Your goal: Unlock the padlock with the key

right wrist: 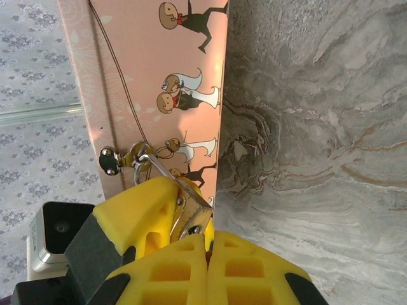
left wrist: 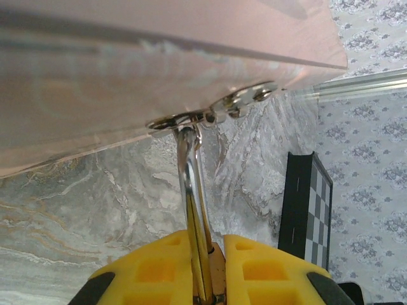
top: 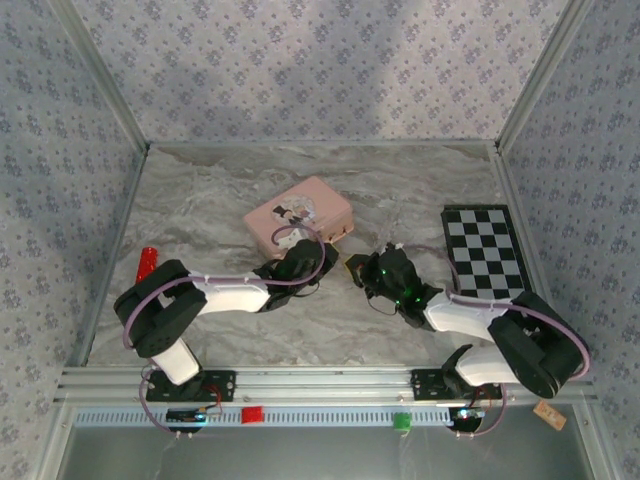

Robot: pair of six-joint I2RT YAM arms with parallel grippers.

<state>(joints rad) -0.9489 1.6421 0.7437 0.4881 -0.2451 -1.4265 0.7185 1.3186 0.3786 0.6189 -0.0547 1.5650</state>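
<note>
At the pink tin [left wrist: 159,63] hasp [left wrist: 245,100], left claw [left wrist: 206,248] clamps the padlock [left wrist: 191,190]. Just beside it, right claw [right wrist: 208,244] sits pressed shut.

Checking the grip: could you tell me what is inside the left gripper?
The padlock: its silvery shackle runs up to the pink tin's hasp; the yellow fingers cover most of its body.

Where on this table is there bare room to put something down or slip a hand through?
Free: the far strip of table between the pink tin and the back wall; the left patch between the tin and the red object; the near patch between the two arms. Crowded: the tin's front corner, where the left gripper and right gripper meet.
</note>
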